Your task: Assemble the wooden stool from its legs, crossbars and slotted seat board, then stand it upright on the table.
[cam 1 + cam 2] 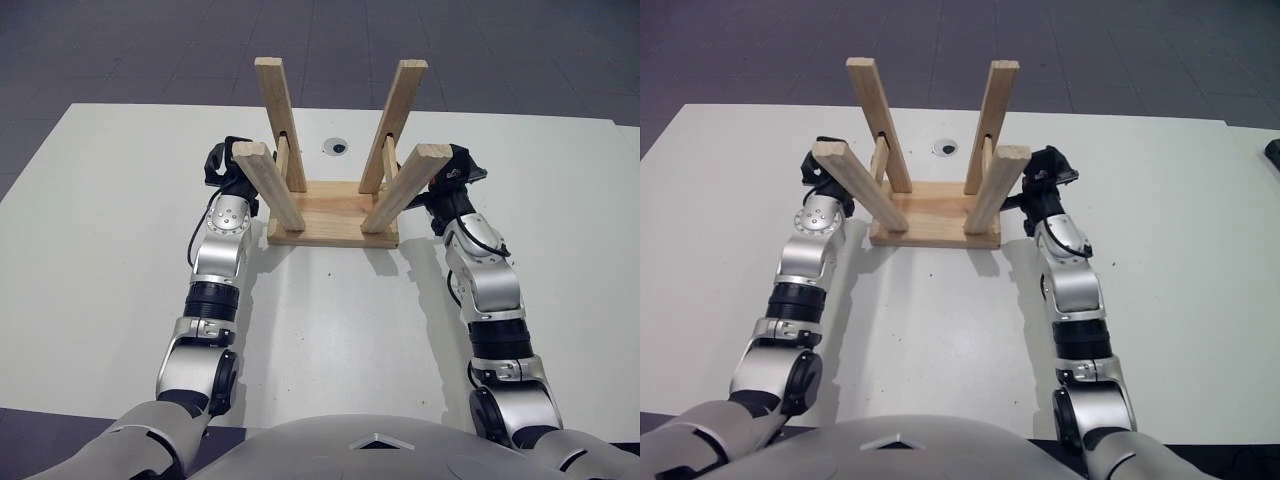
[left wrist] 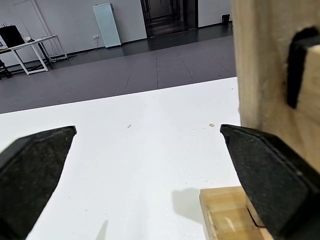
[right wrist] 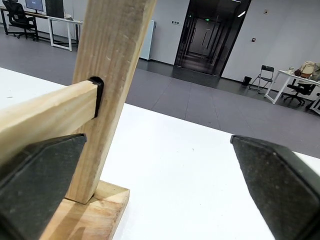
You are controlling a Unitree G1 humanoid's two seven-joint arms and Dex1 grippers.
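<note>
Wrist views show left claw (image 2: pixel 150 175) and right claw (image 3: pixel 160 185) spread apart, seemingly empty, flanking the upturned stool (image 1: pixel 335 225).

Head pair looking down over table (image 1: pixel 120 200), wrist cameras low, apparently just beside stool (image 1: pixel 330 218)

A white table (image 1: pixel 120 230) is carrying an upturned wooden stool (image 1: pixel 335 205).
The stool is resting on its seat board (image 1: pixel 330 232) at the table's middle, toward the far edge, with its four legs (image 1: pixel 280 110) pointing up and splaying outward. Just beyond it, a round cable port (image 1: pixel 338 147) is sitting in the tabletop. A dark object (image 1: pixel 1273 150) is lying at the far right edge.
</note>
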